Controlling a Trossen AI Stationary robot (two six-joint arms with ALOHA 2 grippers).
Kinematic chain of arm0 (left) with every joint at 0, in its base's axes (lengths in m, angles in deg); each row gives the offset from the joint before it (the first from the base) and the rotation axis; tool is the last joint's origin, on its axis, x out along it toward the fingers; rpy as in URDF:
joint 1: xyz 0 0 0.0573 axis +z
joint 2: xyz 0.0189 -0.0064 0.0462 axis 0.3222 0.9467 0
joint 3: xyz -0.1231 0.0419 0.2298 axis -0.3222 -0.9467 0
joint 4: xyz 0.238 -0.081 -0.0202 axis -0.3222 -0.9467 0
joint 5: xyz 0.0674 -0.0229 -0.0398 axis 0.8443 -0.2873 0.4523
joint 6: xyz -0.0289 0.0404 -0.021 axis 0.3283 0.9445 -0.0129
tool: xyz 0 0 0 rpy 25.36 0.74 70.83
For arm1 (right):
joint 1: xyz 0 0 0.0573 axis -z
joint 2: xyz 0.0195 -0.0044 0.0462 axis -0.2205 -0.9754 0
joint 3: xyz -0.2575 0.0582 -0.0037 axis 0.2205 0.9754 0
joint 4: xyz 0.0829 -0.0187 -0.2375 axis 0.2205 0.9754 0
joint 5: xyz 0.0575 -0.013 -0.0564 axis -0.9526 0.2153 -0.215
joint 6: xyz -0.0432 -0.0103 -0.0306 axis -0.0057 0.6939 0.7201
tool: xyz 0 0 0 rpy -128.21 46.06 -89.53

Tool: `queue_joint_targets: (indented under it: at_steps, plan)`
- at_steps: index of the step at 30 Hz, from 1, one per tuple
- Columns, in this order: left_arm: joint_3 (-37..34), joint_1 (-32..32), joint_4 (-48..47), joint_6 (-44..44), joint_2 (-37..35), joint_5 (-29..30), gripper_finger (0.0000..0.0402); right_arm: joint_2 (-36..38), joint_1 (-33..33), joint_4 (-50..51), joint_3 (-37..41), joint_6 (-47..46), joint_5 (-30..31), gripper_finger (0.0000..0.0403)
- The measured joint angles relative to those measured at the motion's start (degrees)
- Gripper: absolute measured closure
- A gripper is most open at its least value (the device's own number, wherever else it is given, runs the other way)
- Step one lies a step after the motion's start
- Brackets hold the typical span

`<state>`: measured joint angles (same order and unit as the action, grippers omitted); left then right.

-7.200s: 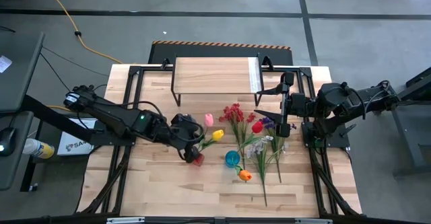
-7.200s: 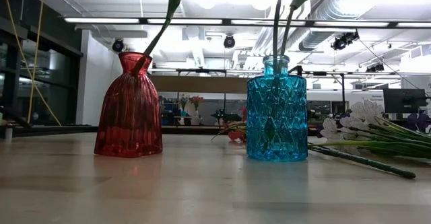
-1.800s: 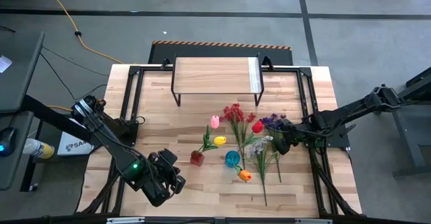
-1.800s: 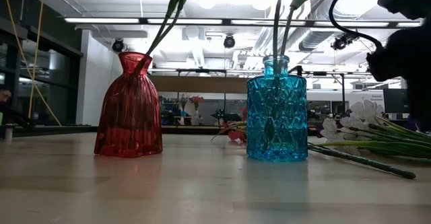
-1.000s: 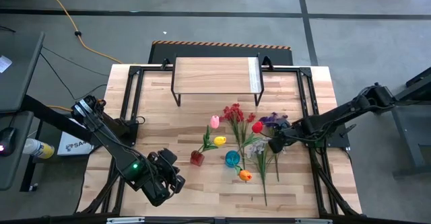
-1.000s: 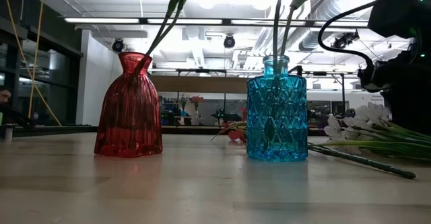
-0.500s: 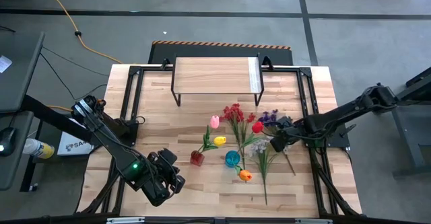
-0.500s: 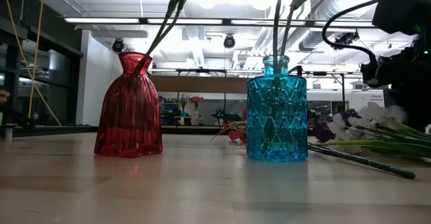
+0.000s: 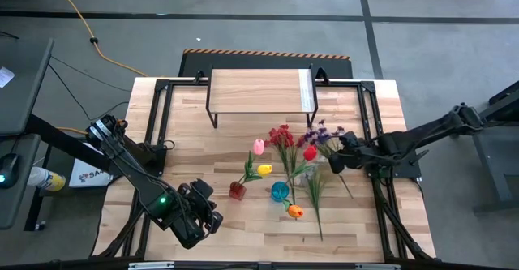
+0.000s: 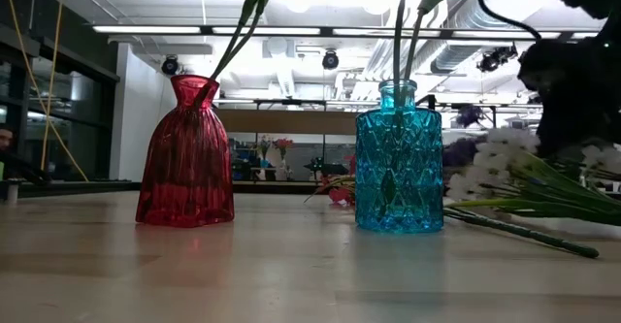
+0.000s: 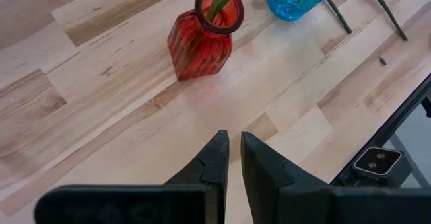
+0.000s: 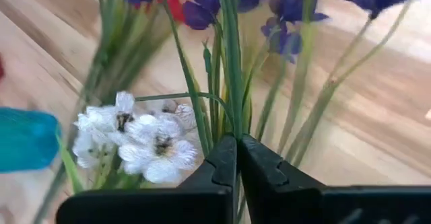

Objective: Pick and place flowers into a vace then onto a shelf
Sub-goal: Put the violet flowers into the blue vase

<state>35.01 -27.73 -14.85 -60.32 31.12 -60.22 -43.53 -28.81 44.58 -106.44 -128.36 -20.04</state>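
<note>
The right gripper has its fingers pinched shut on thin green stems of the purple spray, with the whitish spray bunched just beside them; in the high view it sits right of the flower pile, apparently gripping partway up the stems so the blooms hang free for a vase mouth. The left gripper waits over the near left tabletop, fingers nearly together and holding nothing.

The red vase carries the pink tulip and the yellow tulip. The blue vase also holds stems. The orange tulip leans out of the blue vase, and the red cluster lies near it. The shelf stands bare at the far edge.

Whether the whitish spray is inside the grip cannot be told. The low view cuts off the blooms above both vases, and the right arm is only a dark mass there.
</note>
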Motion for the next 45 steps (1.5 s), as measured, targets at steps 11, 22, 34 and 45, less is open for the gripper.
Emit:
queue_joint_targets:
  at_steps: [11, 22, 34, 45]
  plan:
    - [0.0, 0.0, 1.52, -0.09, 0.0, -0.04, 0.0328, 6.84, -0.02, 0.93, 0.0, 0.57, 2.13, 0.04]
    - [0.0, 0.0, 1.48, -0.07, 0.0, -0.03, 0.0328, 6.33, -0.02, 14.08, -0.1, 0.91, 4.5, 0.0402]
    - [0.0, 0.0, 1.64, -1.25, 0.0, -0.04, 0.0328, 6.33, -0.02, 22.93, -12.29, 7.05, 12.19, 0.0402]
    - [0.0, 0.0, 1.62, -1.27, 0.0, -0.02, 0.0328, 3.67, -0.07, 24.09, -26.6, 19.86, 15.85, 0.0403]
